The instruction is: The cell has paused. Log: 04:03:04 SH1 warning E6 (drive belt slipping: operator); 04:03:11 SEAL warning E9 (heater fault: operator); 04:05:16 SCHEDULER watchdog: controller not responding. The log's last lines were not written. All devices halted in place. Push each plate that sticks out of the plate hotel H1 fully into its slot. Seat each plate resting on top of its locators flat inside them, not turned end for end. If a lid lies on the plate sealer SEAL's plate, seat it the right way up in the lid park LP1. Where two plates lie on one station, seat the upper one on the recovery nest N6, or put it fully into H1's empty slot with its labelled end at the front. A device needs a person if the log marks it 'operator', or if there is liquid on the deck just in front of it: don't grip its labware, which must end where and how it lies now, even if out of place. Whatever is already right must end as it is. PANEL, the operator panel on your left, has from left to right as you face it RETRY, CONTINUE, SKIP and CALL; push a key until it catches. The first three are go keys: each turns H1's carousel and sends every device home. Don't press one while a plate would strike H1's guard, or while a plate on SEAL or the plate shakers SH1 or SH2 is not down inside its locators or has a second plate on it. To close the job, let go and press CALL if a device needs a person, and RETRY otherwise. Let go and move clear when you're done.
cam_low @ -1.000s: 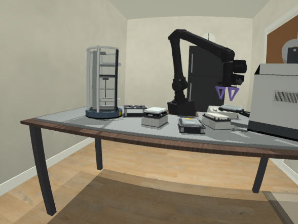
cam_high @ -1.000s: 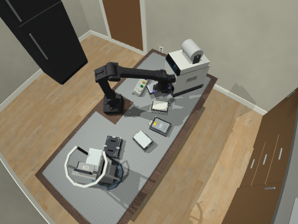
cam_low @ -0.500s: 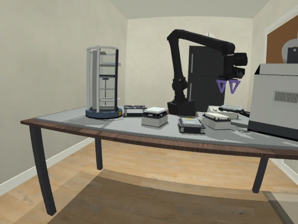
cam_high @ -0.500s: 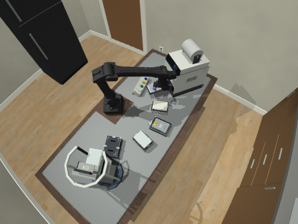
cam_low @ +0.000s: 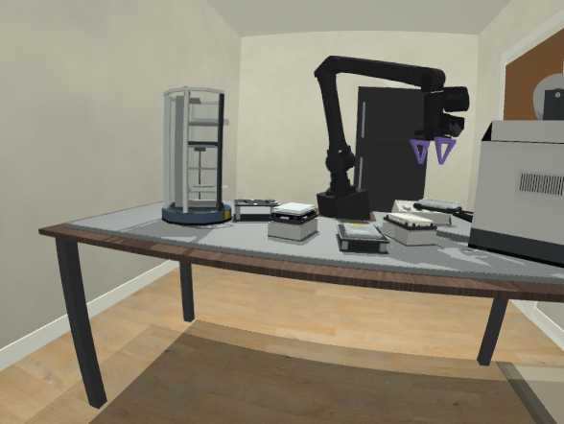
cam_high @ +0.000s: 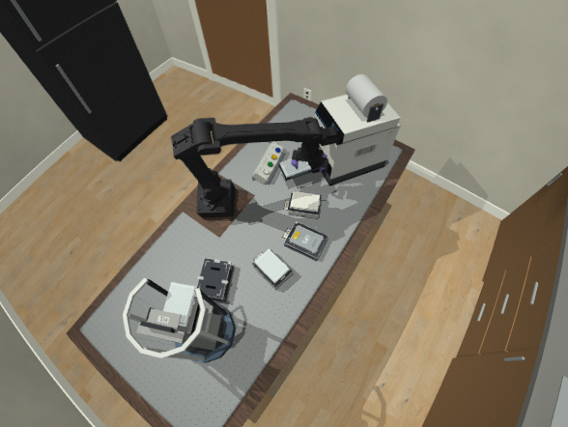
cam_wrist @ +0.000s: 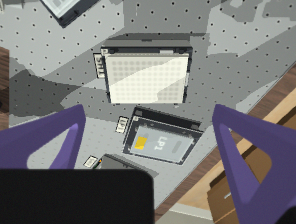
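Observation:
My gripper (cam_high: 307, 161) is open and empty. It hangs high above the deck next to the white plate sealer (cam_high: 359, 132), over the plate on the shaker beside the sealer's tray (cam_high: 295, 168). In the side view my gripper (cam_low: 432, 151) is well above that plate (cam_low: 438, 204). The wrist view shows my purple fingers spread above a shaker holding a white plate (cam_wrist: 146, 75) and the lid park LP1 (cam_wrist: 160, 144). The operator panel (cam_high: 268, 162) stands left of the tray. The plate hotel H1 (cam_high: 174, 319) stands at the near end with a white plate (cam_high: 180, 297) at its top.
A second shaker with a white plate (cam_high: 271, 267) and a dark empty nest (cam_high: 215, 278) stand between LP1 (cam_high: 305, 239) and H1. Irregular darker patches (cam_high: 348, 193) lie on the deck in front of the sealer; I cannot tell shadow from liquid.

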Controlling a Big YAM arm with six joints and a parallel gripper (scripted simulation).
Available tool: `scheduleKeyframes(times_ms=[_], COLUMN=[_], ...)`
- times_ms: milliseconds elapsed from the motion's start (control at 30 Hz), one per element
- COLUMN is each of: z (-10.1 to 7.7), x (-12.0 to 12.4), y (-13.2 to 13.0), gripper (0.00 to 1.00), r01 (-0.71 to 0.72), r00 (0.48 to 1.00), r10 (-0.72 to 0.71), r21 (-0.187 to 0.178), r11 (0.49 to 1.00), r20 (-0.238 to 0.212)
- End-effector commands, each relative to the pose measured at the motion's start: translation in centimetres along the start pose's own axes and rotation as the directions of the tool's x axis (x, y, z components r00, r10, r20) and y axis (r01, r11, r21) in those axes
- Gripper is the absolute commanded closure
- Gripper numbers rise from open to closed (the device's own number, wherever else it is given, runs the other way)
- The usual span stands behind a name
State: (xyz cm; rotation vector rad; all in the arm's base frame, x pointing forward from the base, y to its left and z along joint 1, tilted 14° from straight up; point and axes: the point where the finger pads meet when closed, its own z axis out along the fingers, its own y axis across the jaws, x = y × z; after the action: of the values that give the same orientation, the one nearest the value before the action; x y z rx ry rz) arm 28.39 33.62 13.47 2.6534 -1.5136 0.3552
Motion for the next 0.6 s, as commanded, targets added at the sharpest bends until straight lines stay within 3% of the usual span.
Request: scheduleKeyframes(times_ms=[0, 133, 200, 267, 400, 467, 533, 567], z=[-2.8, -4.1, -3.3, -1.2, -1.6, -0.9, -0.9, -2.0], x=[-0.5, -0.6, -1.1, -1.3, -2.6, -3.1, -3.1, -3.8], y=[-1.5, -1.3, -1.1, 1.1, 1.2, 2.0, 2.0, 1.0], gripper=[0.00, 0.00, 0.00, 0.00, 0.00, 0.00, 0.00, 0.00], r01=[-0.020, -0.017, -0.045, -0.099, -0.235, -0.295, -0.295, -0.334], r00=[1.000, 0.999, 0.999, 0.995, 0.972, 0.955, 0.955, 0.942], r10=[0.019, 0.016, 0.045, 0.099, 0.235, 0.295, 0.295, 0.334], r21=[0.043, 0.056, 0.037, -0.008, 0.006, -0.004, -0.004, 0.017], r11=[0.999, 0.998, 0.998, 0.995, 0.972, 0.955, 0.955, 0.942], r20=[0.023, 0.029, 0.022, -0.003, 0.006, -0.005, -0.005, 0.019])
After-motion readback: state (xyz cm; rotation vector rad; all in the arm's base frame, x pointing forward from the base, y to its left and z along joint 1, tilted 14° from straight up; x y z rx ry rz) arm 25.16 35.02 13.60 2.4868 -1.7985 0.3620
